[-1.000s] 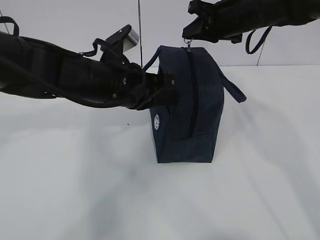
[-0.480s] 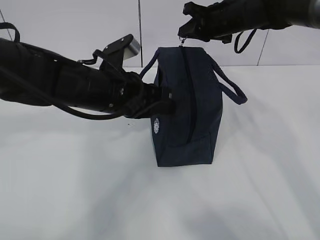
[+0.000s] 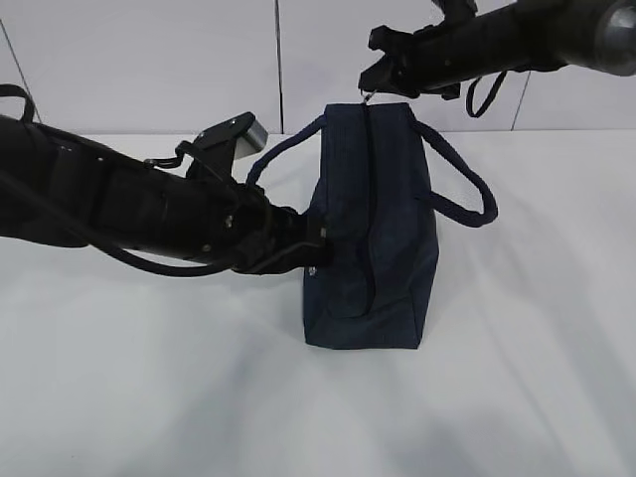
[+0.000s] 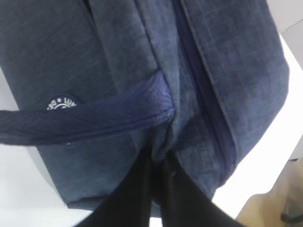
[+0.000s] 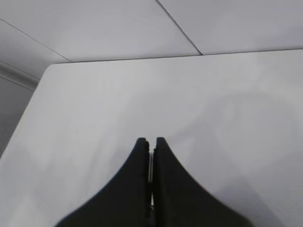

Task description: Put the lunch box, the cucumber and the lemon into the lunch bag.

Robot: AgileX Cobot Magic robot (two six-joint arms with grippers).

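White surface: carrying one item, open room lying all around it. Lunch bag, dark navy: standing upright at centre. Left gripper: fingers pinching the bag's side fabric. Right gripper: fingers pinching the silver zipper pull at the top. White round logo: showing "LUN", the rest hidden.

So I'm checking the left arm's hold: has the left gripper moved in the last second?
Yes. The left gripper, shut on the bag, has dropped lower against the wall seam, now over the logo.
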